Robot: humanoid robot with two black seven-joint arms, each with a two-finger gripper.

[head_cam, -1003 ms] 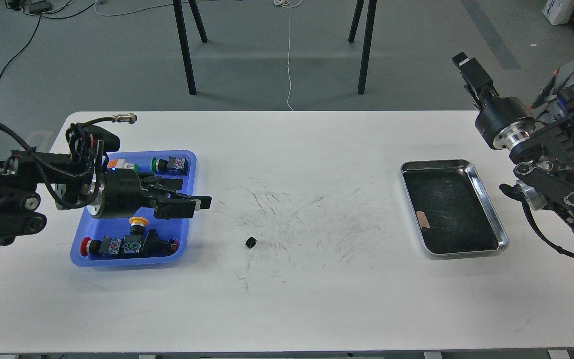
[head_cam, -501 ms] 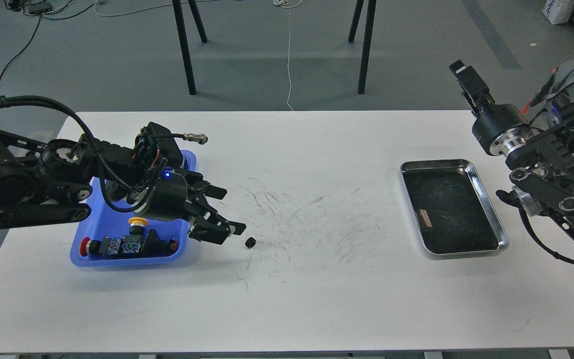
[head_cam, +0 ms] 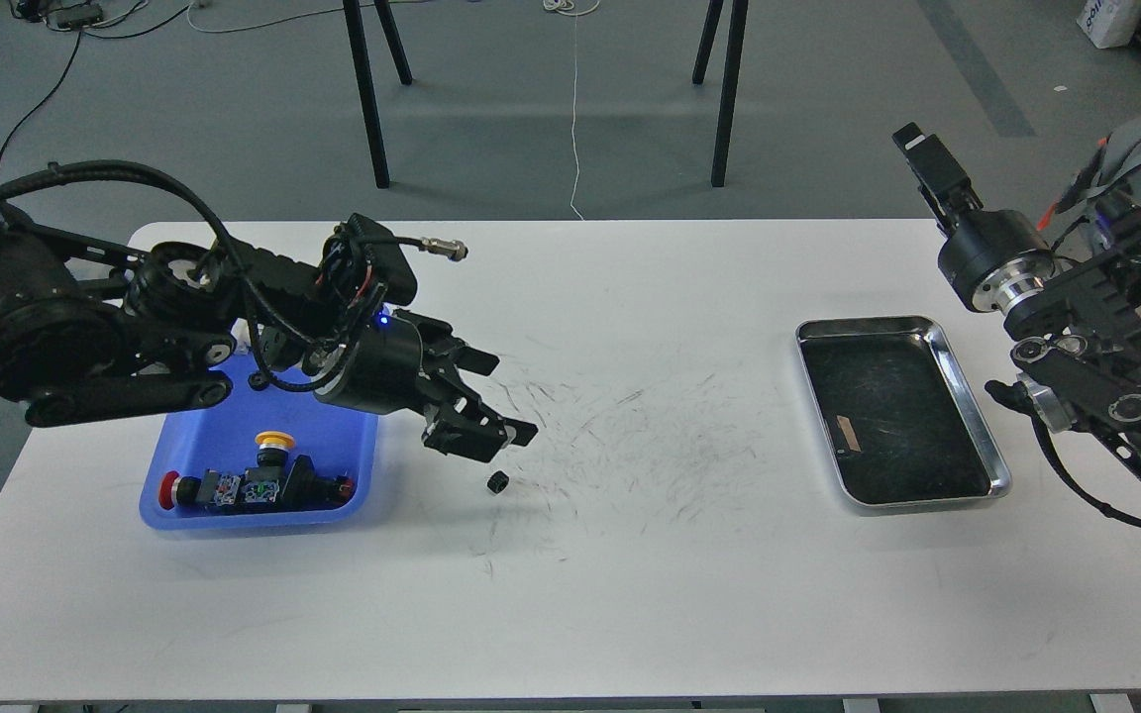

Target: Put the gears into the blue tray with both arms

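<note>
- The white rectangular desk (head_cam: 630, 594) fills most of the frame, its middle marked with dark scuffs; grey floor and black stand legs show along the top edge.
- The left black jointed arm (head_cam: 85, 337) comes in from the left edge and reaches across the upper part of the blue tray toward the centre-left of the frame, with black cables looping over it and a small blue light on the wrist.
- The right black jointed arm (head_cam: 1086, 327) sits at the right edge, its silver wrist ring showing, raised above the desk's far right corner.
- The shiny silver metal tray with a dark bottom (head_cam: 998, 451) lies at centre right, with only a small pale scrap on its floor.
- The blue rectangular plastic tray with rounded corners (head_cam: 156, 510) lies at lower left, partly hidden by the left arm; along its near side lie black push-button switch units (head_cam: 254, 487) with red and yellow caps.
- The left gripper (head_cam: 501, 401) hangs just right of the blue tray, its fingers spread well apart and holding nothing; the lower fingertip is just above the gear in the picture.
- The right gripper (head_cam: 915, 149) points up and to the left in the frame; whether its fingers are apart I cannot tell.
- The tiny black round toothed gear (head_cam: 498, 482) lies alone on the desk at centre left, just right of the blue tray and outside it.
</note>
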